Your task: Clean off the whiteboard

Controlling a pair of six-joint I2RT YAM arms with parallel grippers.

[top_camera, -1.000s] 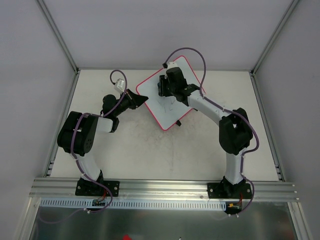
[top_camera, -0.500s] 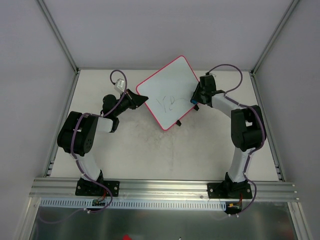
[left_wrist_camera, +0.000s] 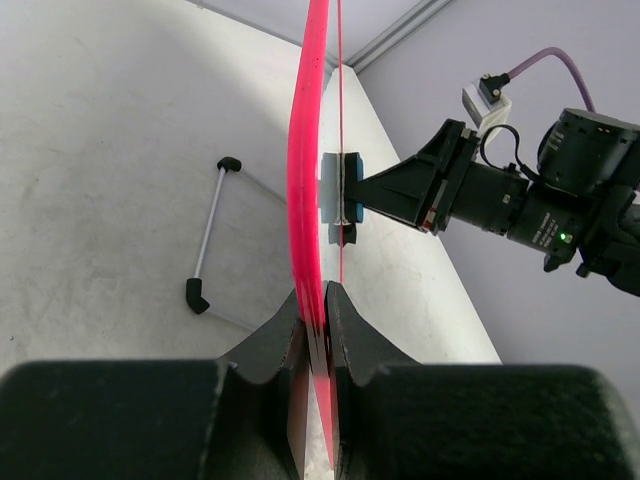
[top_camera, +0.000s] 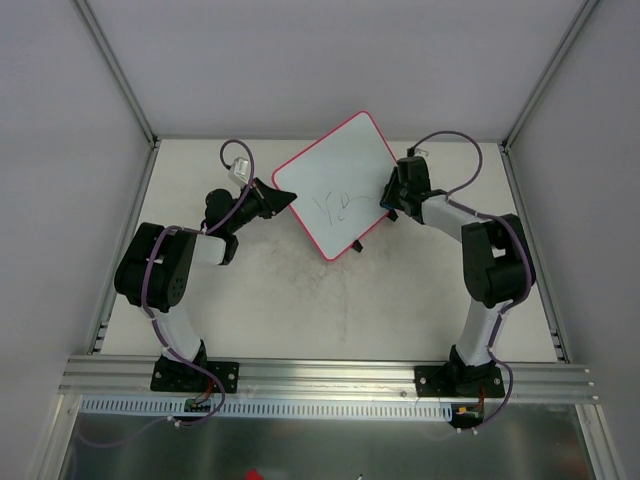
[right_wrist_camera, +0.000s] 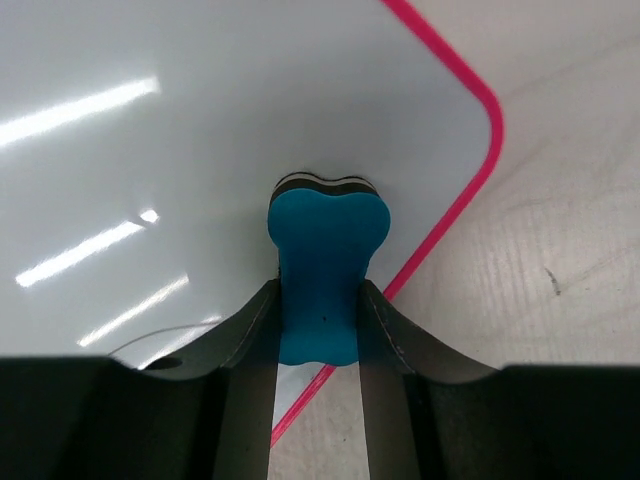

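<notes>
The whiteboard (top_camera: 335, 185), white with a pink-red rim, stands tilted on the table with dark scribbles (top_camera: 335, 208) near its middle. My left gripper (top_camera: 285, 196) is shut on its left corner; in the left wrist view (left_wrist_camera: 318, 318) the rim (left_wrist_camera: 305, 180) runs edge-on between the jaws. My right gripper (top_camera: 388, 196) is shut on the blue eraser (right_wrist_camera: 322, 268), which presses on the board face (right_wrist_camera: 150, 150) near its right corner. The eraser also shows in the left wrist view (left_wrist_camera: 345, 190).
A thin metal stand leg with black end caps (left_wrist_camera: 210, 240) lies on the table behind the board. Grey enclosure walls and aluminium posts (top_camera: 120, 75) ring the table. The rail (top_camera: 330, 375) runs along the near edge.
My right gripper swept with the eraser from the board's upper middle out to its right edge, then edged slightly left. The scribbles became fully visible. My left arm and the board held still.
</notes>
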